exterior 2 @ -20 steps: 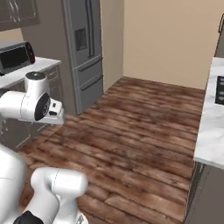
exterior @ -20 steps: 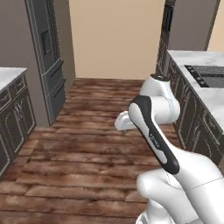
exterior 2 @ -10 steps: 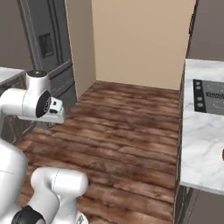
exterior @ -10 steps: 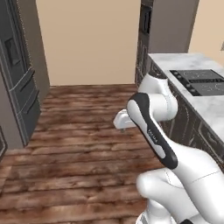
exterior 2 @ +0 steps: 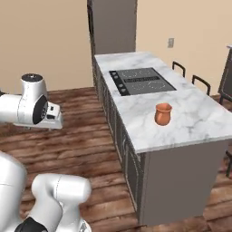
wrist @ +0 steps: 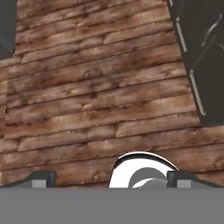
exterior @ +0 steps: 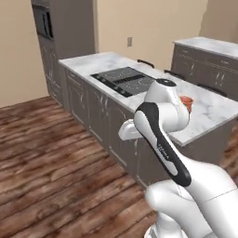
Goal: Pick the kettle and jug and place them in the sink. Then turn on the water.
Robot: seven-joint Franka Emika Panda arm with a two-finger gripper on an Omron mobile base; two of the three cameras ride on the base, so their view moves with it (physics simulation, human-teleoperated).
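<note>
The terracotta-orange jug (exterior 2: 163,113) stands upright near the front end of a white marble island (exterior 2: 199,118). In the left base view the jug (exterior: 187,102) peeks out from behind my arm's upper joint. My gripper (wrist: 111,180) points down at the wooden floor beside the island's dark cabinets, far from the jug. Its fingertips (wrist: 43,178) stand wide apart with nothing between them, so it is open. The hand (exterior 2: 52,120) hangs over the floor left of the island. The kettle, the sink and the water are out of view.
A black cooktop (exterior 2: 141,80) is set into the island behind the jug. Dark chairs (exterior 2: 201,84) stand on the island's far side. A tall grey cabinet (exterior 2: 113,22) closes its far end. Another marble counter (exterior: 209,46) lies beyond. Wooden floor (exterior: 42,153) stretches to the left.
The whole picture has swung as the base turned: the fridge is gone, and the island with cooktop and jug has come into fuller view. The arm holds the same pose.
</note>
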